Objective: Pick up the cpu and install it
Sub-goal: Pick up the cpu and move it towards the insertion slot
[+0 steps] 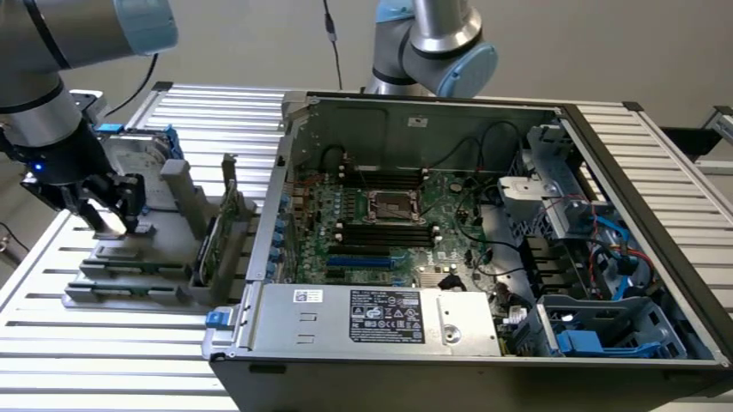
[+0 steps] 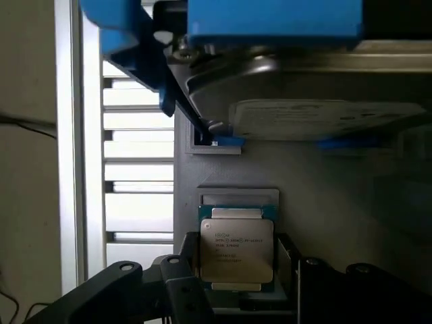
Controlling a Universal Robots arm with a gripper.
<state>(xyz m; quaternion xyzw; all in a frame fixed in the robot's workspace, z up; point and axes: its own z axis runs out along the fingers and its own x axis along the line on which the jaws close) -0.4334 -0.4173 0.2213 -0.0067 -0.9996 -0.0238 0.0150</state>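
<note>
The cpu [image 2: 236, 251], a small square chip with a printed silver-grey top, is held in my gripper at a grey holder [image 2: 237, 197] on the fixture. My gripper [image 2: 239, 273] is low over the fixture and closed on the chip, one dark finger [image 2: 181, 287] against each side. In the exterior view the gripper [image 1: 115, 221] hangs over the grey fixture [image 1: 132, 275] at the exterior view's left, beside the open computer case. The bare cpu socket [image 1: 392, 206] sits in the middle of the motherboard.
A silver hard drive with blue brackets [image 2: 304, 101] stands right behind the cpu holder. Upright cards [image 1: 223, 232] stand in the fixture between gripper and case wall [image 1: 281, 172]. A second arm [image 1: 430, 43] rises behind the case. Cables and a power supply [image 1: 378, 316] crowd the case.
</note>
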